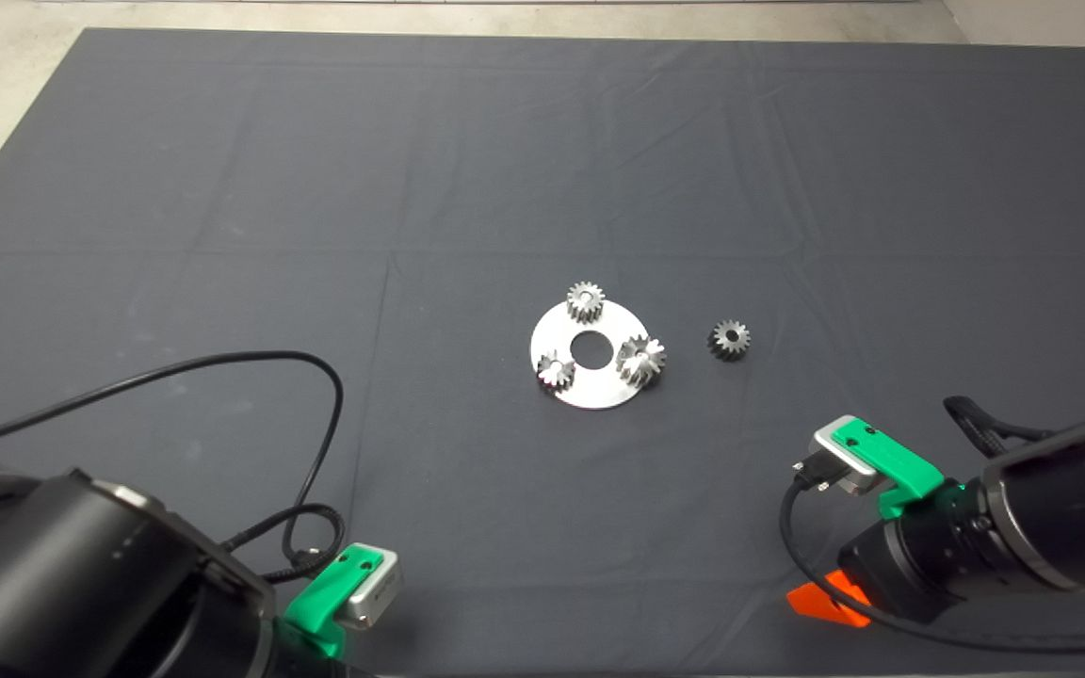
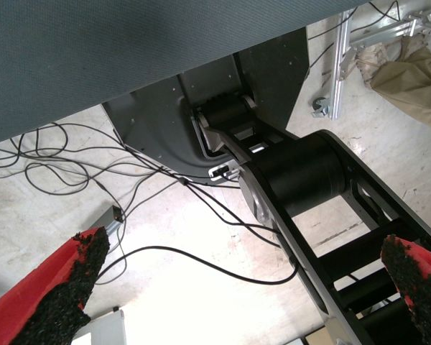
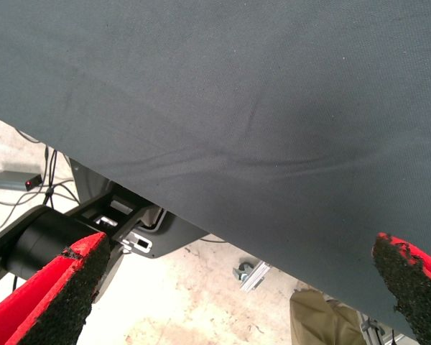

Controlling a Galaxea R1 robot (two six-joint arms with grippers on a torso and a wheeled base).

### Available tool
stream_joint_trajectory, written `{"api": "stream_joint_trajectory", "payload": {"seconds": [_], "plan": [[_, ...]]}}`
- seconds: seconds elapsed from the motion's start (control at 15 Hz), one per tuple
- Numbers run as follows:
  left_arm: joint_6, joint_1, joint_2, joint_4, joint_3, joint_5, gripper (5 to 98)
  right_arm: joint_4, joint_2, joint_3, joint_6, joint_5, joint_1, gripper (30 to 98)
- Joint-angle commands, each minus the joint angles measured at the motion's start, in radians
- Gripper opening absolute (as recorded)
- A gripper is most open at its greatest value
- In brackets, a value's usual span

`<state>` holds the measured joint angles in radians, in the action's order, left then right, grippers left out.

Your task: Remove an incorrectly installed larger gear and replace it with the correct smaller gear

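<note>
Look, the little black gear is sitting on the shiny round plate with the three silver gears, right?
Not quite. The head view shows the smaller gear lying on the dark mat, to the right of the round plate and apart from it. The plate does carry three silver gears, among them the larger gear.

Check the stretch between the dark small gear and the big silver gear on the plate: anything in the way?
Nothing. In the head view, only bare mat and the plate's edge separate the smaller gear from the larger gear.
</note>
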<state>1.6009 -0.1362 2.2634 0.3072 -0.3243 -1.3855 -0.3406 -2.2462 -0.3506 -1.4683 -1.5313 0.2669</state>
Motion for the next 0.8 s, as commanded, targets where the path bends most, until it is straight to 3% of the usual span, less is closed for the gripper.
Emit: {"api": "stream_joint_trajectory", "payload": {"seconds": [0.0, 0.07, 0.2, 0.27, 0.53, 0.73], "plan": [[0.007, -0.017, 0.028, -0.019, 0.002, -0.01, 97.7, 0.031, 0.004, -0.054, -0.006, -0.033, 0.066, 96.9], [0.008, -0.017, 0.045, -0.019, 0.0, -0.026, 97.7, 0.032, 0.003, -0.071, -0.002, -0.033, 0.086, 96.9], [0.037, -0.017, 0.084, -0.017, -0.007, -0.083, 97.7, 0.051, -0.018, -0.173, 0.005, -0.033, 0.112, 96.9], [0.041, -0.017, 0.091, -0.019, -0.008, -0.091, 97.7, 0.083, -0.041, -0.225, 0.02, -0.037, 0.121, 96.9], [0.041, -0.019, 0.094, -0.017, -0.014, -0.095, 97.7, 0.17, -0.172, -0.427, 0.094, -0.038, 0.186, 96.9], [0.039, -0.03, 0.094, -0.017, -0.014, -0.096, 97.7, 0.209, -0.31, -0.577, 0.164, -0.038, 0.189, 96.9]]}}
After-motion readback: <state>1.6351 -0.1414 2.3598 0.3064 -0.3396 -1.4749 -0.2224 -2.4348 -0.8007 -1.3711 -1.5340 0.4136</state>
